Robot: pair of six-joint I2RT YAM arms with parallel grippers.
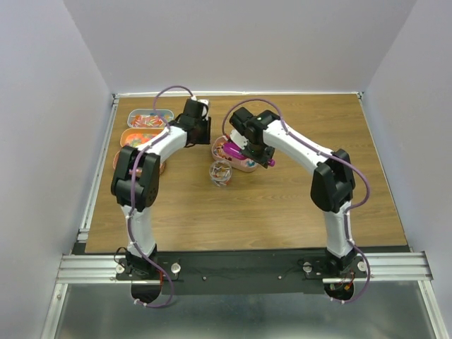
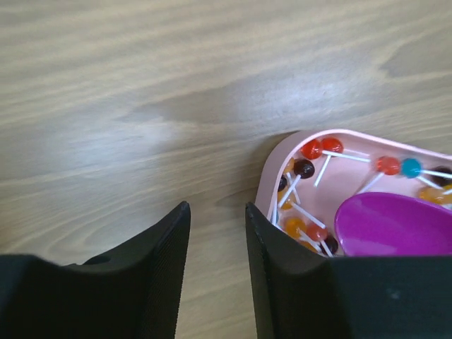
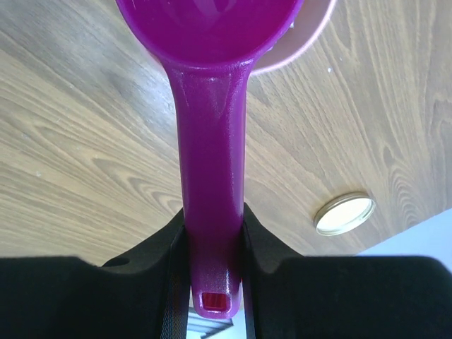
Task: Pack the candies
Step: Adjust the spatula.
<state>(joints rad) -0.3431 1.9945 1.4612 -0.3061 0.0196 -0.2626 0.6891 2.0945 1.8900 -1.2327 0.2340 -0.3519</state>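
The candies in the left wrist view are small lollipops (image 2: 311,150), red, orange, dark and teal, lying in a pink tray (image 2: 272,169). My right gripper (image 3: 212,212) is shut on the handle of the magenta scoop (image 3: 210,127). It holds the scoop's bowl (image 2: 395,226) over the pink tray (image 1: 244,166). My left gripper (image 2: 217,206) is open and empty, low over the table just left of the tray. In the top view the right gripper (image 1: 263,157) is by the tray and the left gripper (image 1: 203,133) is on its left.
A small glass jar (image 1: 221,171) with a few candies stands in front of the pink tray. Three trays of candies (image 1: 150,117) sit at the far left, partly under the left arm. A round cream lid (image 3: 345,213) lies on the table.
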